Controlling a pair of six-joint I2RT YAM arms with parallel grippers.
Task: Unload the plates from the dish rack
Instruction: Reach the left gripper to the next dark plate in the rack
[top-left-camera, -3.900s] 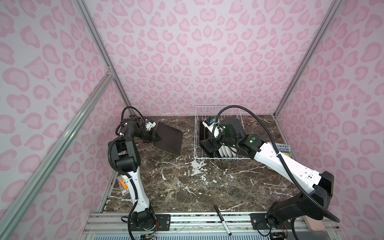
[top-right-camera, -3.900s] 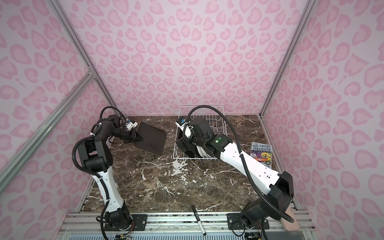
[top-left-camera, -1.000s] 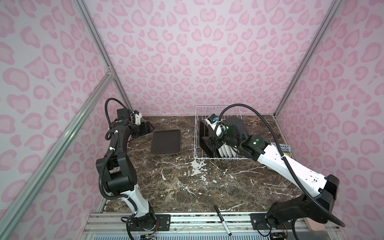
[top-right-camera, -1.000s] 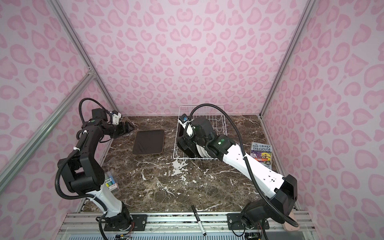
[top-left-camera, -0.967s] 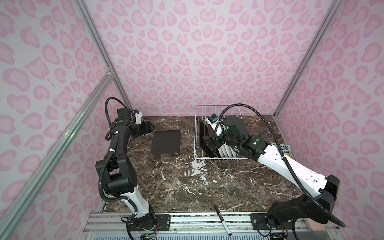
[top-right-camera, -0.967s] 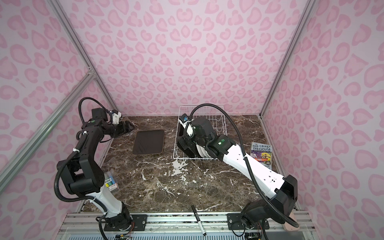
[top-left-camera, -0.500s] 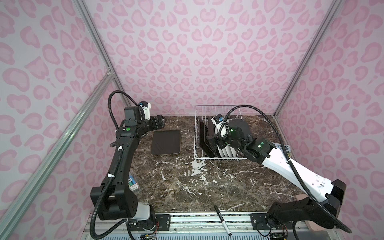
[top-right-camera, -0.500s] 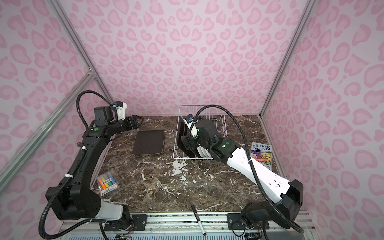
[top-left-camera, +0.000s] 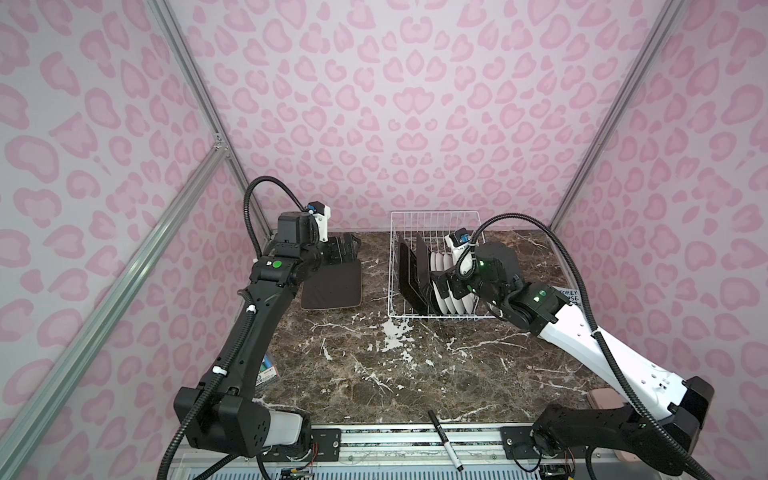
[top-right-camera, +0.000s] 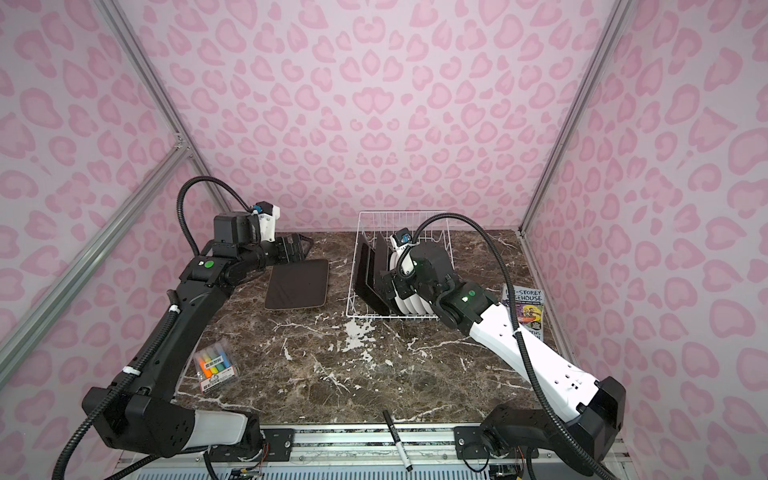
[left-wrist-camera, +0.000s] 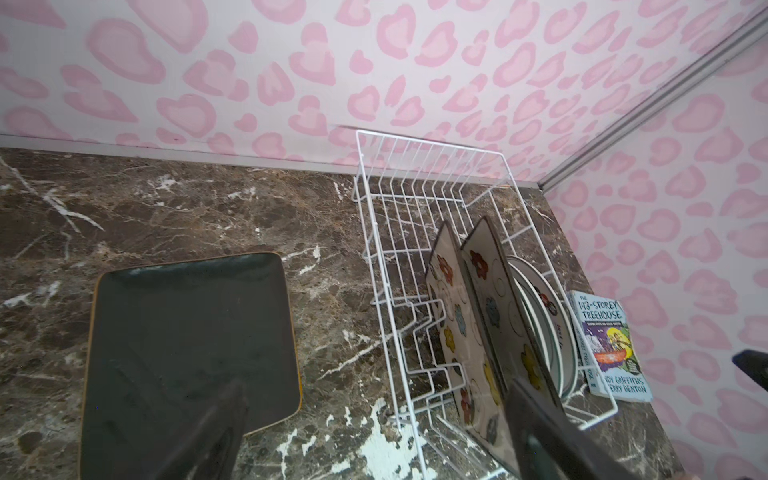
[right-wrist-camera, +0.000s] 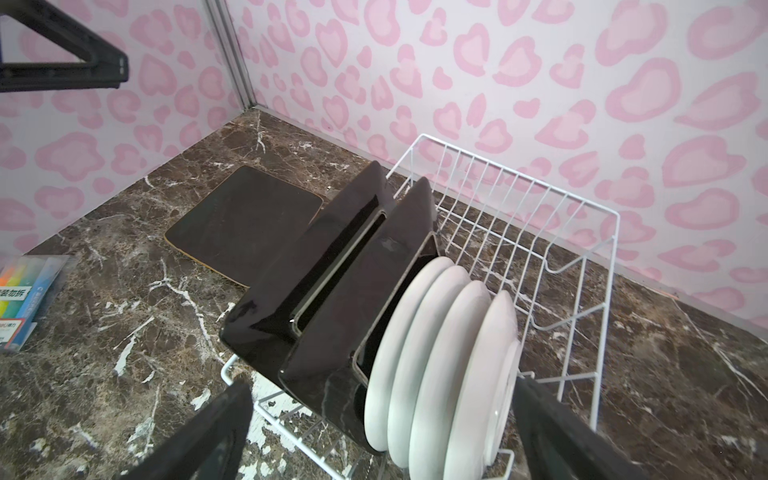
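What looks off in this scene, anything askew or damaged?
The square plate on the table, left of the rack, lies dark side up, apparently face down. A marker lies across the front rail, off the marble. No breakage visible.

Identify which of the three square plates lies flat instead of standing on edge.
The square plate on the table, left of the dish rack in both top views, dark back up. The other two stand upright inside the rack.

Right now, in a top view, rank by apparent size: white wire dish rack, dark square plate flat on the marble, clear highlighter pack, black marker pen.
1. white wire dish rack
2. dark square plate
3. clear highlighter pack and black marker pen: unsure; pen longer, thinner, nearer camera.
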